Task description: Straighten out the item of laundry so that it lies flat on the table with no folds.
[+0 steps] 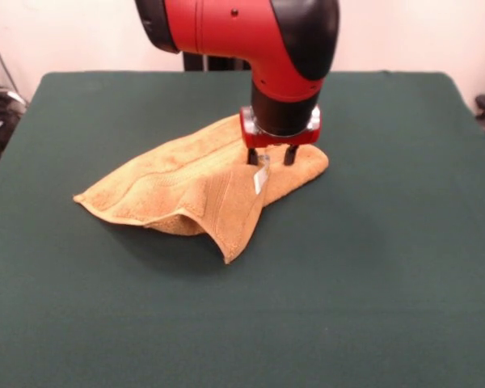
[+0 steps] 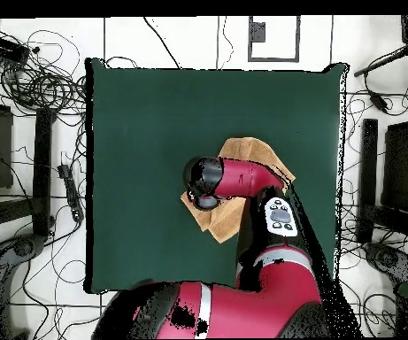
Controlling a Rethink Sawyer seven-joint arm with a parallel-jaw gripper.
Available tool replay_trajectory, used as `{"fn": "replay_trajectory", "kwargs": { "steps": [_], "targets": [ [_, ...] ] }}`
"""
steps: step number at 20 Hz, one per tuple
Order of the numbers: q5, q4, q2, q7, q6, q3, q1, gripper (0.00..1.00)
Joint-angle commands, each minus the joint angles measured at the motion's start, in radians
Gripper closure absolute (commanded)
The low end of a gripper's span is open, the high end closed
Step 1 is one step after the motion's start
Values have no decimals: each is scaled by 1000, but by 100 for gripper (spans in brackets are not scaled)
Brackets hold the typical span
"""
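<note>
The golden-tan towel (image 1: 178, 182) lies crumpled near the middle of the dark green table (image 1: 388, 259). One corner flap is folded over toward the front, with the small white tag (image 1: 261, 179) on it. My gripper (image 1: 272, 157) points straight down over the towel's right end. Its two dark fingers stand apart, open, with their tips on or just at the cloth. In the overhead view the towel (image 2: 252, 150) shows on both sides of my arm (image 2: 238, 177), which hides the gripper and the towel's middle. The table (image 2: 145, 133) is much bigger than the towel.
Green tabletop lies all round the towel in the front view. In the overhead view, cables (image 2: 39, 84) and dark equipment (image 2: 393, 177) lie on the floor beside the table's left and right edges. My red base (image 2: 242, 310) is at the bottom edge.
</note>
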Motion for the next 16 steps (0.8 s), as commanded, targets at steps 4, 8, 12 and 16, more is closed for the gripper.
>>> {"fn": "replay_trajectory", "kwargs": {
  "steps": [4,8,12,16],
  "targets": [
    [35,-47,49,148,-95,84,15,0],
    [34,-56,54,148,-100,83,14,0],
    [33,-44,47,162,-118,77,19,0],
    [27,-42,53,155,-132,81,18,0]
  ]
}}
